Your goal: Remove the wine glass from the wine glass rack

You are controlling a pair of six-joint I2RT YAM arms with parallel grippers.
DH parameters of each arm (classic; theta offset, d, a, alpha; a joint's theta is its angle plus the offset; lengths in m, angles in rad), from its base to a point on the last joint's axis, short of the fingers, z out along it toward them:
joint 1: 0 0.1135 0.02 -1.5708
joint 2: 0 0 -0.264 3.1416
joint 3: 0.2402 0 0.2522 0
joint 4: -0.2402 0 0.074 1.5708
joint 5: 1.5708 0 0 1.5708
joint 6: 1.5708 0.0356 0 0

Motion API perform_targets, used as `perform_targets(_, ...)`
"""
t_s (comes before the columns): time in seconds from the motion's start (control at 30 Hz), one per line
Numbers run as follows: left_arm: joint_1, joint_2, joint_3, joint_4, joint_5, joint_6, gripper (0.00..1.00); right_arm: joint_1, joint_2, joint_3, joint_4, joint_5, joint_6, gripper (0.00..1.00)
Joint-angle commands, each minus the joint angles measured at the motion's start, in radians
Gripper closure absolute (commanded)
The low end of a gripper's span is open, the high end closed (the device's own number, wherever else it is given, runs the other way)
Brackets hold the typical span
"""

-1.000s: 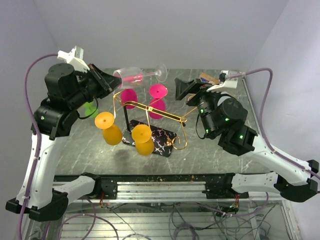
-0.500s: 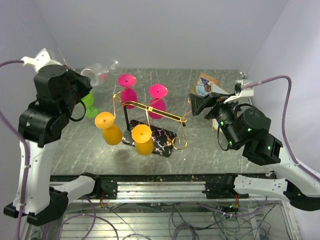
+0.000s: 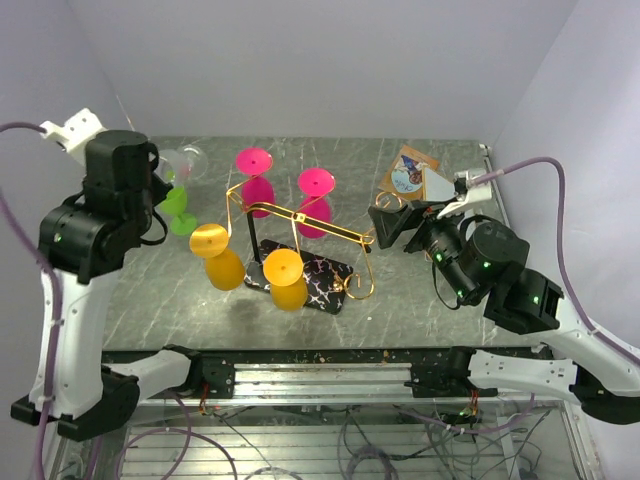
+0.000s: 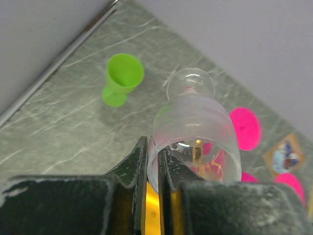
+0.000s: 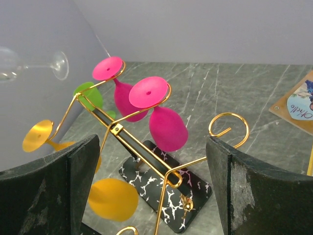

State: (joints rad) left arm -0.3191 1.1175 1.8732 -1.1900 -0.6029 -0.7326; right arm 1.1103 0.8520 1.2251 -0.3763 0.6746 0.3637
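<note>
My left gripper (image 4: 152, 196) is shut on the rim of a clear wine glass (image 4: 195, 127), held off the rack at the far left (image 3: 180, 163), foot pointing away. The wine glass rack (image 3: 300, 222) is gold wire with scroll hooks on a black white-patterned base (image 5: 168, 188). Two pink glasses (image 3: 316, 200) and two orange glasses (image 3: 285, 277) hang upside down on it. My right gripper (image 5: 149, 186) is open and empty, to the right of the rack, facing it (image 3: 388, 218).
A green cup (image 4: 122, 78) stands on the grey marble table (image 3: 420, 290) at the far left, below the held glass. A card with a blue disc (image 3: 408, 172) lies at the back right. Walls close in on three sides.
My left arm has carried the clear glass away from the rack to the far left and lowered it toward the green cup. My right arm drew back to the right, then edged toward the rack.
</note>
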Motion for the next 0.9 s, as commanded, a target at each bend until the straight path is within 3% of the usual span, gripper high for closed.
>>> perform_targets(0.0,-0.005,0.031,-0.025,-0.115,-0.124,-0.005,0.93,0.004,-0.015,-0.012,0.005,-0.011,0.015,0.11)
perform_targets(0.27,0.023,0.054,-0.156,-0.148,-0.101,-0.003,0.93,0.004,-0.011,0.002,-0.015,-0.012,0.024,0.11)
perform_targets(0.47,0.276,0.085,-0.308,-0.014,0.191,0.172,0.93,0.004,0.01,0.022,-0.018,-0.05,-0.024,0.11)
perform_targets(0.87,0.462,0.25,-0.404,0.134,0.233,0.312,0.93,0.003,0.102,0.091,-0.01,-0.297,-0.227,0.11)
